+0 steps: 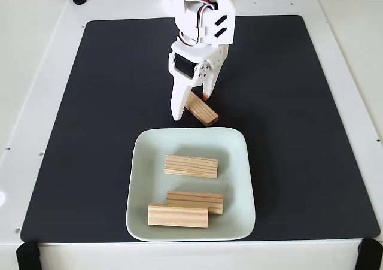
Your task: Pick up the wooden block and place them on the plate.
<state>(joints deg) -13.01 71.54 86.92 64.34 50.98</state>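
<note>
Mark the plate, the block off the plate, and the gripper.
plate (238,162): fixed view, bare right rim.
wooden block off the plate (204,112): fixed view, its top face.
gripper (191,106): fixed view, midway between fingertips.

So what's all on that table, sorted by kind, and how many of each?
Wooden blocks: 4 (three on the plate, one on the mat by the gripper)
Plate: 1
Black mat: 1
Gripper: 1
Total: 7
</note>
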